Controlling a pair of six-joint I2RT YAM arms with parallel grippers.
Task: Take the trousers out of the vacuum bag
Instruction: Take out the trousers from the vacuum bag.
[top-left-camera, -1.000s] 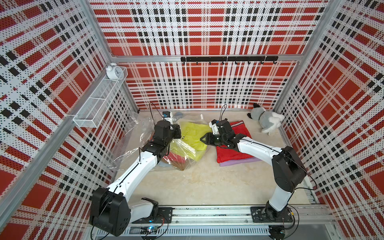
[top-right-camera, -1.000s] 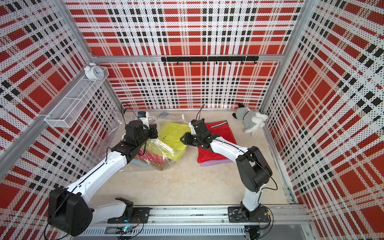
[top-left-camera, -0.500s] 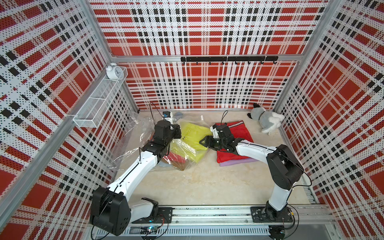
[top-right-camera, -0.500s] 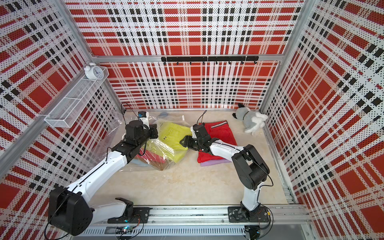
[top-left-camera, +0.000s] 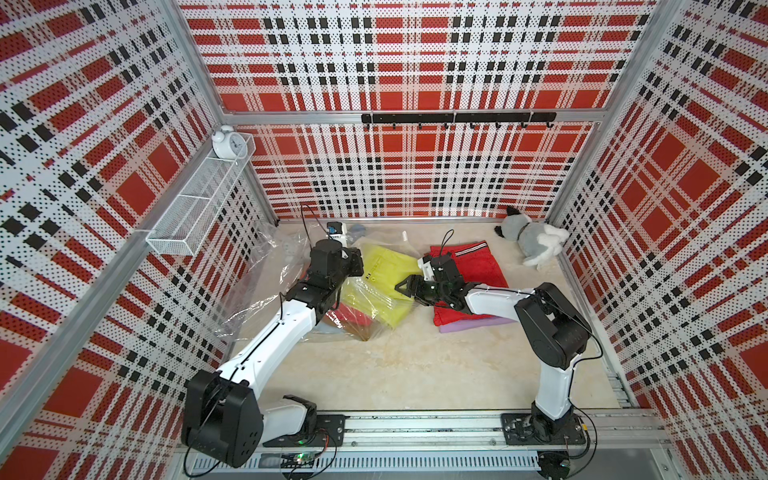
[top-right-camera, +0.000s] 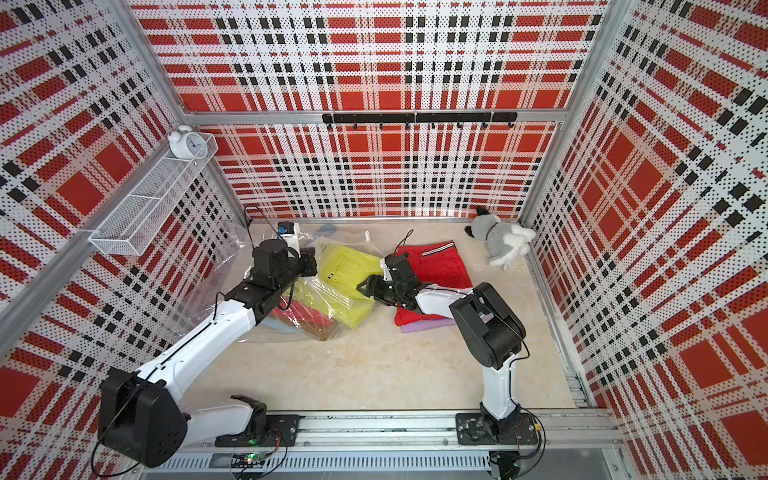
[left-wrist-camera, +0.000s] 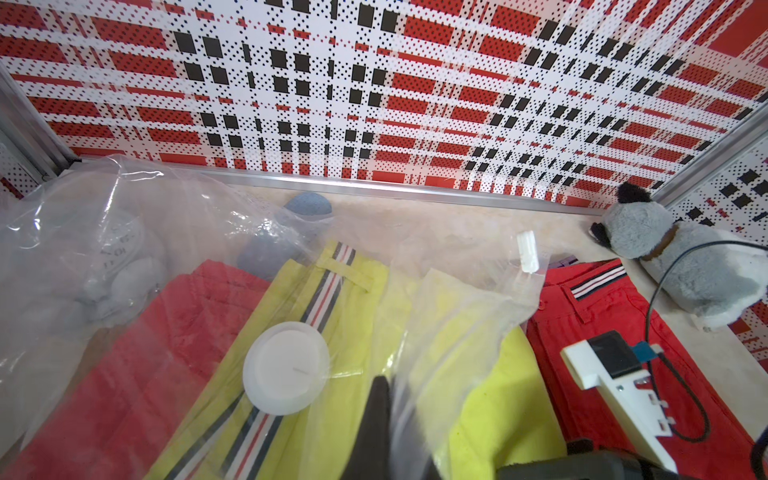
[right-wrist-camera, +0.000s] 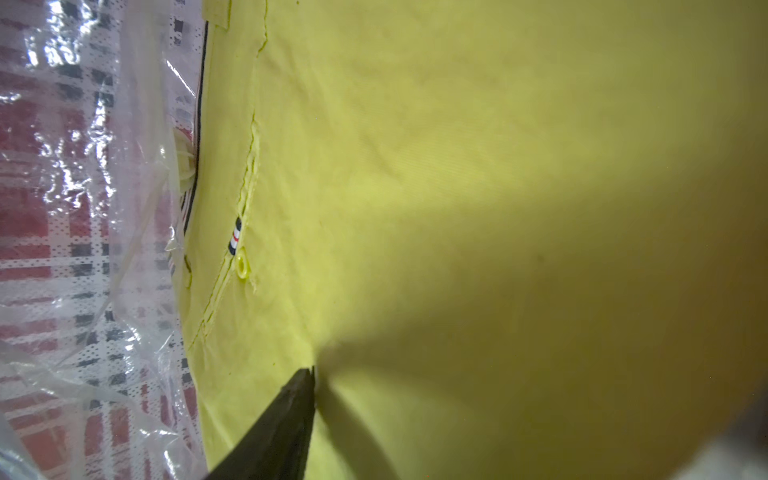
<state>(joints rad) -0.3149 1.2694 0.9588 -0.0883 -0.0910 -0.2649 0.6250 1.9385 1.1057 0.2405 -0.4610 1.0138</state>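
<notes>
The crinkly clear vacuum bag (top-left-camera: 266, 266) lies at the back left, its round white valve cap (left-wrist-camera: 286, 368) over yellow-green cloth. My left gripper (top-left-camera: 353, 266) is shut on the bag's film, one dark finger (left-wrist-camera: 376, 415) pressed against the pinched plastic. Yellow-green trousers (top-left-camera: 382, 282) stick partly out of the bag's mouth; red trousers (top-left-camera: 353, 318) lie deeper inside. Another red pair (top-left-camera: 478, 270) sits outside on a lilac pair (top-left-camera: 469, 326). My right gripper (top-left-camera: 405, 284) is open at the yellow-green trousers' right edge, its fingers (right-wrist-camera: 286, 424) wide apart over the cloth (right-wrist-camera: 457, 166).
A grey-white plush toy (top-left-camera: 530, 241) lies in the back right corner. A white wire basket (top-left-camera: 199, 203) with an alarm clock (top-left-camera: 226, 143) hangs on the left wall. A black hook rail (top-left-camera: 457, 118) runs along the back wall. The arms' base rail (top-left-camera: 415, 428) borders the front.
My right gripper has come down at the yellow-green pair's edge, and its jaws have spread wider. The left arm has stayed still, holding the bag.
</notes>
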